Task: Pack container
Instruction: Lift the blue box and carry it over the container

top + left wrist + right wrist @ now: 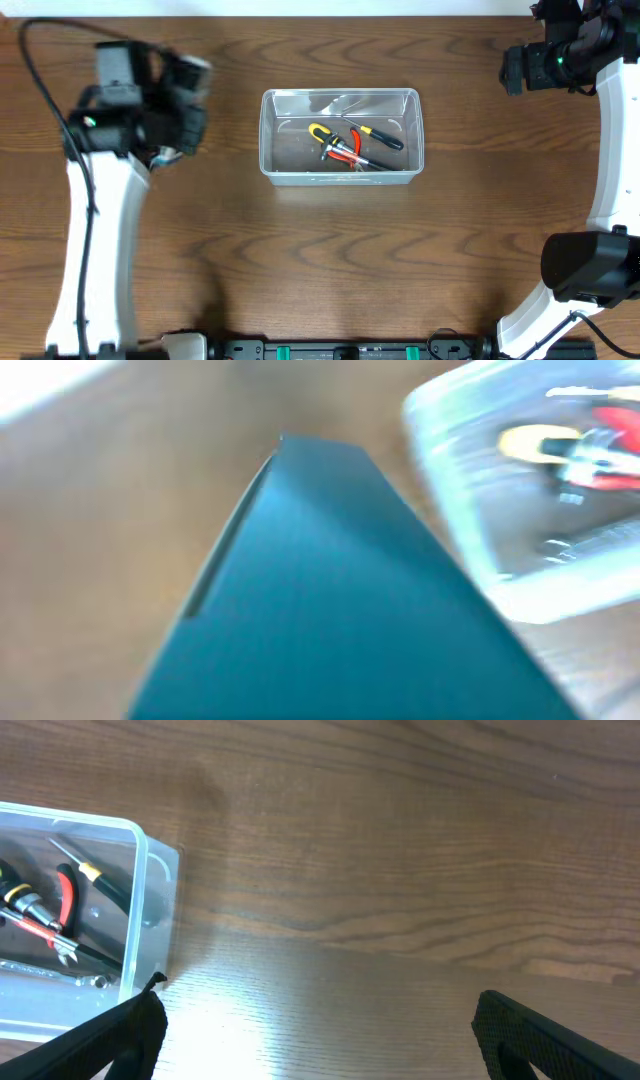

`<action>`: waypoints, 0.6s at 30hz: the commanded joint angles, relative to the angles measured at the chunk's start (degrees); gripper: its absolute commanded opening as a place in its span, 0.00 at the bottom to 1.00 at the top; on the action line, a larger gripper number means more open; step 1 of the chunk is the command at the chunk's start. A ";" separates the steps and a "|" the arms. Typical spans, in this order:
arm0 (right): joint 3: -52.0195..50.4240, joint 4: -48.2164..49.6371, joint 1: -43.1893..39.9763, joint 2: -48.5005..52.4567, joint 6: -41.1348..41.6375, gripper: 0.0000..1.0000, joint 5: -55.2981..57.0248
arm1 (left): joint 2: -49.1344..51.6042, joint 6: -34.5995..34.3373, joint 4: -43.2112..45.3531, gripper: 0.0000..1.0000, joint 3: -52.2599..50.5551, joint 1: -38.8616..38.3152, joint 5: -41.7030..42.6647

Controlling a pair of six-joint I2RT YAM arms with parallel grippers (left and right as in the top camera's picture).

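Observation:
The clear plastic container stands at the table's middle. It holds a yellow-handled tool, red-handled pliers and a black-and-yellow screwdriver. My left gripper is left of the container, blurred. In the left wrist view a blue box fills the frame and hides the fingers, with the container behind it at the upper right. My right gripper is open and empty over bare wood, right of the container. It is at the far right in the overhead view.
The wooden table extends around the container. The arm bases stand at the front left and front right. A black rail runs along the front edge.

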 commanded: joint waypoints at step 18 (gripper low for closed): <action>-0.07 -1.18 0.44 -0.33 -0.39 0.99 -0.07 | 20.90 28.13 16.00 0.06 0.57 -20.74 5.20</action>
